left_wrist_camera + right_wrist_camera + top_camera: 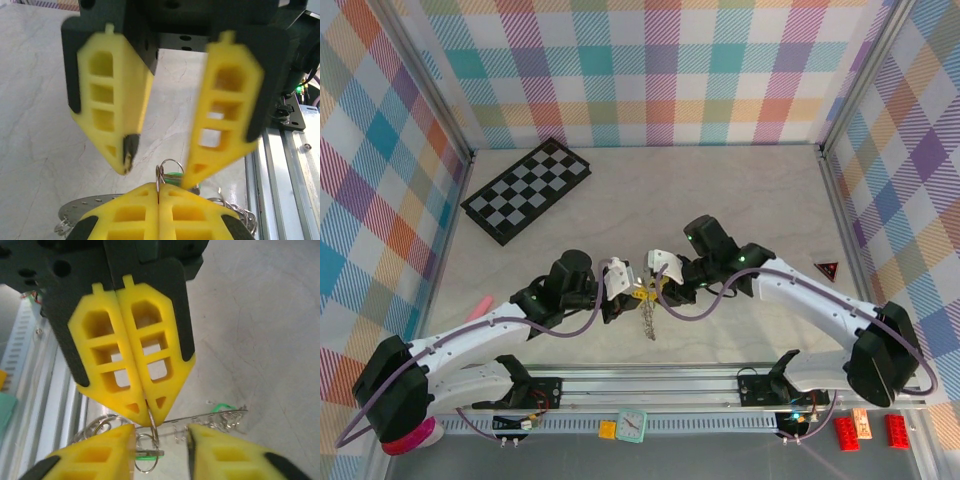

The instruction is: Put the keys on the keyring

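**Left gripper** [148, 416]: the jaws are fully closed, with the fingertips pinching a thin wire loop [159, 176]. The keyring [205, 417] hangs in the same bundle as that loop. From the right wrist camera it appears edge-on, as a beaded grey bar just beside the pinch. The bundle is held clear of the table [740, 200], close to the near edge and midway between the two bases. The likely purpose is for one arm to fix the hardware in the air so the other can work on it without it sliding.

**Right gripper** [160, 434]: the jaws stand apart and grip nothing. Its fingertips sit on either side of the loop, tip to tip with the left gripper. This placement suits either a release or an approach for a fresh hold; which one cannot be determined.

**The keys** [224, 407]: one mint-green head shows at one end of the keyring. A second green piece lies among small rings between the right gripper's fingertips. Whether either key is threaded on cannot be told.

**Arm pose**: both arms reach inward from their bases with elbows out and forearms converging. The wrists face each other over the near middle of the table.
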### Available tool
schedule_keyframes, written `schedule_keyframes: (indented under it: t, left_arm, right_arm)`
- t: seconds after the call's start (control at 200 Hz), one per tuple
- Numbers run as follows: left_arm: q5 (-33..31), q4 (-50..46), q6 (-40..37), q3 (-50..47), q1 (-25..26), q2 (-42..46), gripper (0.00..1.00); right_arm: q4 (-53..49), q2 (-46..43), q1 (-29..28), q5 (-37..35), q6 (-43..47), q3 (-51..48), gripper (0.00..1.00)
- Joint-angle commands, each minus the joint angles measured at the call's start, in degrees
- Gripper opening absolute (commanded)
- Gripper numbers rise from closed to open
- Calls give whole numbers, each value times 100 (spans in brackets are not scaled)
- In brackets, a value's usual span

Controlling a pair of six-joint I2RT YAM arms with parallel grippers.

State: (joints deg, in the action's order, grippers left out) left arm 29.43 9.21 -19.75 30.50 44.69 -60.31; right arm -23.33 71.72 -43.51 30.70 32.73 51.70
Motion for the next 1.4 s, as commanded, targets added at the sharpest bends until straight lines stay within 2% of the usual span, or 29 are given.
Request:
schedule_keyframes:
  t: [0.0, 0.205, 0.42, 0.55, 0.71, 0.82, 0.895, 1.015, 1.075, 1.105, 1.13, 1.15, 1.25, 1.395]
  left_arm:
    - [142, 924, 352, -372, -48, 191, 0]
    - [162, 2899, 1017, -1149, -57, 165, 0]
    - [321, 3919, 1273, -1419, -57, -148, 0]
    - [431, 4178, 1342, -1442, -56, -343, 0]
    - [423, 4253, 1340, -1436, -57, -398, 0]
    - [423, 4271, 1342, -1450, -57, -379, 0]
    - [423, 4286, 1351, -1468, -57, -366, 0]
    - [423, 4335, 1368, -1490, -57, -328, 0]
    - [432, 4330, 1367, -1494, -58, -312, 0]
    - [432, 4310, 1368, -1492, -57, -305, 0]
    - [432, 4304, 1362, -1494, -57, -298, 0]
    - [442, 4291, 1364, -1494, -57, -292, 0]
    - [463, 4281, 1368, -1494, -57, -297, 0]
    - [501, 4271, 1360, -1487, -57, -313, 0]
  right_arm:
    - [1170, -472, 149, 748, -615, -578, 40]
    - [2236, -685, 229, 976, -1320, -1290, 40]
    - [2448, -564, 229, 832, -1405, -1365, 38]
    - [2513, -469, 229, 691, -1451, -1359, 33]
    - [2371, -396, 229, 921, -1388, -1310, 19]
    - [2324, -422, 229, 1015, -1348, -1312, 16]
    - [2251, -440, 231, 967, -1322, -1307, 8]
    - [2111, -483, 232, 947, -1254, -1262, 5]
    - [2067, -514, 229, 922, -1252, -1235, 9]
    - [2037, -531, 229, 908, -1252, -1226, 17]
    - [2039, -557, 233, 884, -1252, -1224, 28]
    - [2053, -572, 229, 857, -1262, -1234, 31]
    - [2037, -668, 238, 771, -1226, -1305, 31]
    - [2101, -655, 242, 762, -1298, -1382, 26]
